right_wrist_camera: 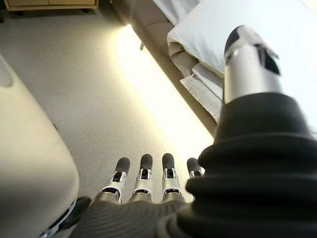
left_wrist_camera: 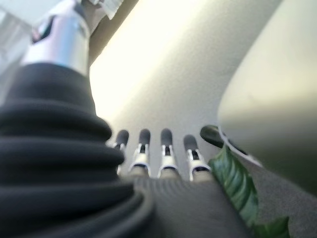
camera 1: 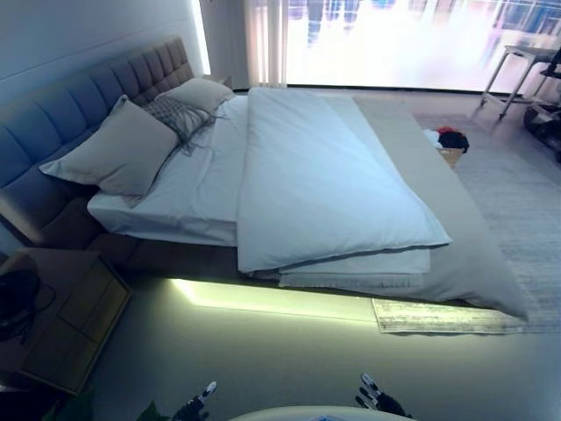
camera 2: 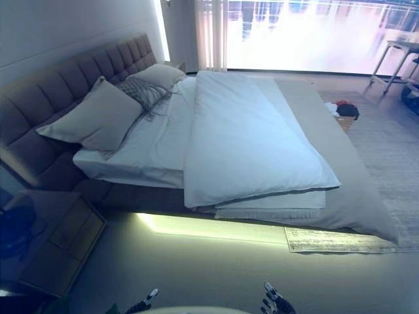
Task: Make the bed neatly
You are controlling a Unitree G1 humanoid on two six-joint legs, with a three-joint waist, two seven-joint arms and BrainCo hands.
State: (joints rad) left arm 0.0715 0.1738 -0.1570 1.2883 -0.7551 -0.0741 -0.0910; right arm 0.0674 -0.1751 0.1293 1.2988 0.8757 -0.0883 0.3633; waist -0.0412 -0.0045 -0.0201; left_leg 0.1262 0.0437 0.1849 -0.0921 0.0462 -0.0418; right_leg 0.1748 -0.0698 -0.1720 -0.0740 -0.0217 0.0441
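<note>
Bed (camera 1: 175, 254): we find it filling the middle of the head view, its padded headboard (camera 1: 79, 105) at 10 o'clock and a lit strip glowing under the near edge.
Duvet (camera 1: 324, 184): pale, lying lengthwise on the mattress from 12 o'clock toward 5 o'clock, its near end folded over in layers; it leaves the sheet (camera 1: 197, 175) bare on the headboard side.
Bedspread (camera 1: 456, 228): grey, showing along the far side of the duvet and hanging over the near corner at 4 o'clock.
Pillows: one large pillow (camera 1: 118, 149) leans on the headboard at 9 o'clock; a second pillow (camera 1: 203, 92) sits at 11 o'clock, with a patterned cushion (camera 1: 178, 114) between them.
Nightstand (camera 1: 74, 324): wooden, at 8 o'clock beside the bed.
Rug (camera 1: 517, 202): on the floor at 3 o'clock; a basket (camera 1: 450, 154) with dark and red items stands on it beside the bed.
Left hand (left_wrist_camera: 153, 148): low at 7 o'clock, well apart from the bed — fingers straight and spread, nothing in them; a green leaf (left_wrist_camera: 235, 181) shows just beside it.
Right hand (right_wrist_camera: 148, 173): low at 5 o'clock over bare floor — fingers straight, holding nothing.
</note>
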